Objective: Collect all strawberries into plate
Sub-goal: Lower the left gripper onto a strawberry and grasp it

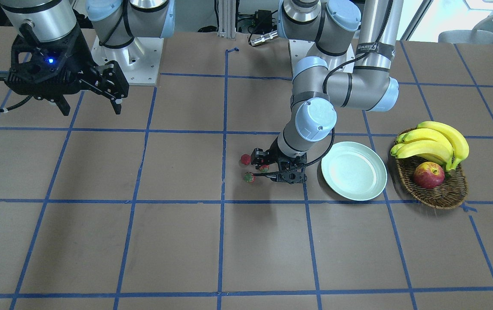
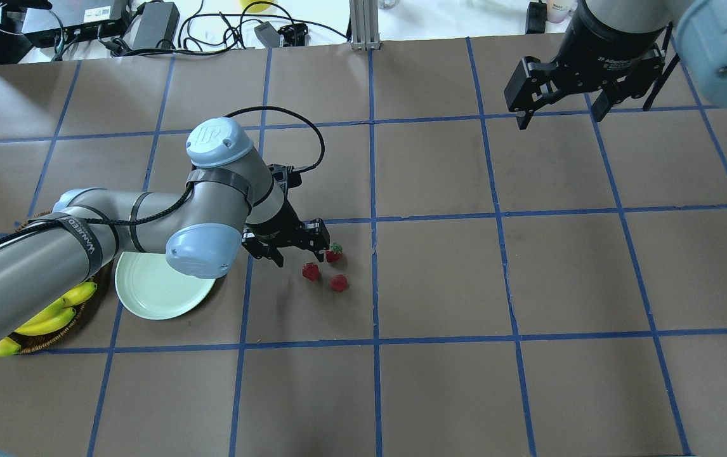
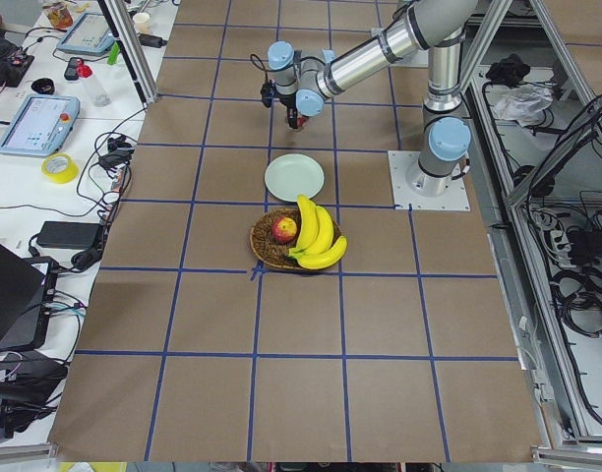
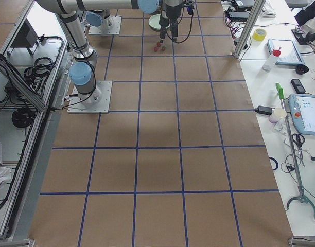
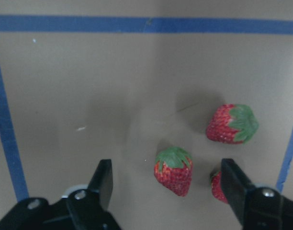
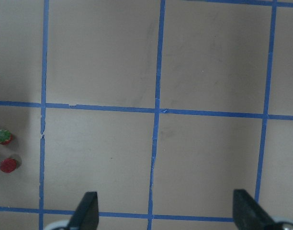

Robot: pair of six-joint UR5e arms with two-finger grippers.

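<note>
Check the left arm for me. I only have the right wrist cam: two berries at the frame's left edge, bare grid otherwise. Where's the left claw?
Observer: The left claw is open and pointing down over the berries. One strawberry sits between its fingers, and nothing is gripped.
Operator: Only two berries out there?
Observer: Three, in a tight cluster. A second strawberry lies just beyond the first, and a third strawberry is half hidden behind one finger.
Operator: Plate status?
Observer: The plate is empty. It sits between the berries and a wicker basket holding bananas and an apple.
</note>
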